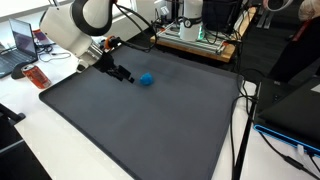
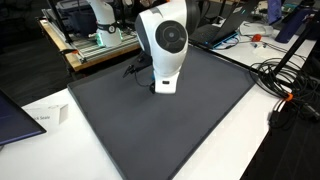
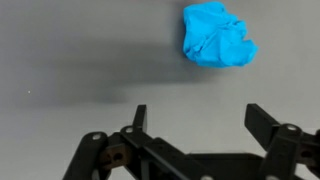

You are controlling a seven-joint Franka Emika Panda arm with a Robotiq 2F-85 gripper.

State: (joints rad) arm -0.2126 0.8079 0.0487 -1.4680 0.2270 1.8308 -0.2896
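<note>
Fingers of my black two-fingered tool (image 3: 197,118) stand wide apart in the wrist view. Nothing is between them and nothing touches either one. Beyond the fingertips, near the top edge of that view, lies a crumpled bright blue lump (image 3: 218,36) of soft material; whether it is cloth or paper I cannot tell. It rests on the dark grey mat surface (image 3: 60,60), apart from both fingers and a little off centre from the gap between them.

In an exterior view the tool (image 1: 122,74) hangs low over the far part of the surface (image 1: 150,120), and the blue lump (image 1: 146,79) sits just beside it, not touching. That view is too small to show how far the fingers are spread; only the wrist view makes that plain. In an exterior view from the opposite side, my rounded white arm housing (image 2: 165,45) stands in front, so both tool and lump are mostly hidden behind it.

By count: one tool with two fingers, one blue lump, one mat.
</note>
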